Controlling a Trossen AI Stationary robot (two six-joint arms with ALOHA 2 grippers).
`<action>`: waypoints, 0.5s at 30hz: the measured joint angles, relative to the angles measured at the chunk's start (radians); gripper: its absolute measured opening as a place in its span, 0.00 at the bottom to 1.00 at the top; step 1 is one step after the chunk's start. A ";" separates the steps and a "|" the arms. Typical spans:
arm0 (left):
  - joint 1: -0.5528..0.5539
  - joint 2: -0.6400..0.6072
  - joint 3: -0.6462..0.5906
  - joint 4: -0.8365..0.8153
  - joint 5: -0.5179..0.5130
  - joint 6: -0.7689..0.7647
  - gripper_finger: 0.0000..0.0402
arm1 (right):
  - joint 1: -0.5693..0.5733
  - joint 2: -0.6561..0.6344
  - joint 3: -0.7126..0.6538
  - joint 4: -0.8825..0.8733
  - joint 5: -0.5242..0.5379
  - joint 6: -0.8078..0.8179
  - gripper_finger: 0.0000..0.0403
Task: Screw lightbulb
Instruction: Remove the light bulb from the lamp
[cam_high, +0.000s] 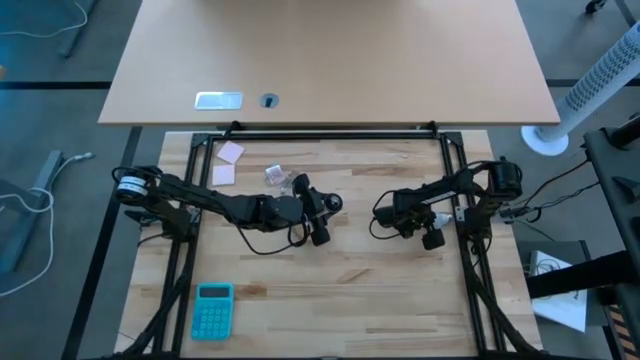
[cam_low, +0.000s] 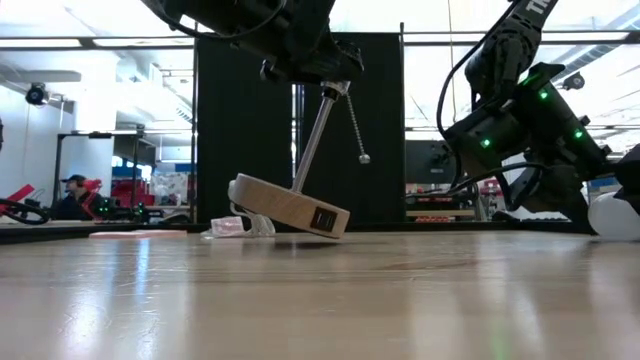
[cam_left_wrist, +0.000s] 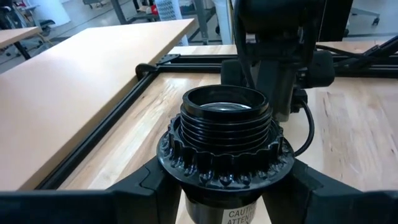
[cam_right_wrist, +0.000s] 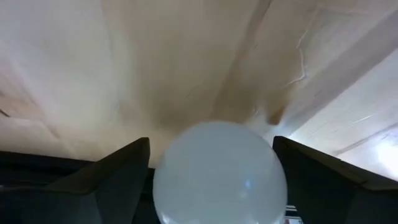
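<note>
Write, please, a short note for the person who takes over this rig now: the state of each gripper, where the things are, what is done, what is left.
Left gripper: jaws shut on the black socket of the lamp, holding its wooden base tilted, one edge off the table.
Right gripper: lightbulb sits between its jaws, which stand apart from it on both sides; grip not certain.
Done: lamp lifted, socket mouth empty and facing mostly up. Bulb and socket are apart.
Left: secure the bulb, bring it to the socket, screw it in.
</note>
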 joint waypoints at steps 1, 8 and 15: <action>0.000 0.000 0.000 0.000 0.000 0.002 0.42 | 0.000 -0.009 0.006 -0.013 0.000 0.010 0.83; 0.012 0.030 -0.025 0.076 -0.017 -0.030 0.42 | 0.003 -0.144 0.041 -0.132 -0.005 0.074 0.85; 0.014 0.091 -0.035 0.232 -0.037 0.007 0.42 | 0.002 -0.376 0.097 -0.243 -0.031 0.207 0.85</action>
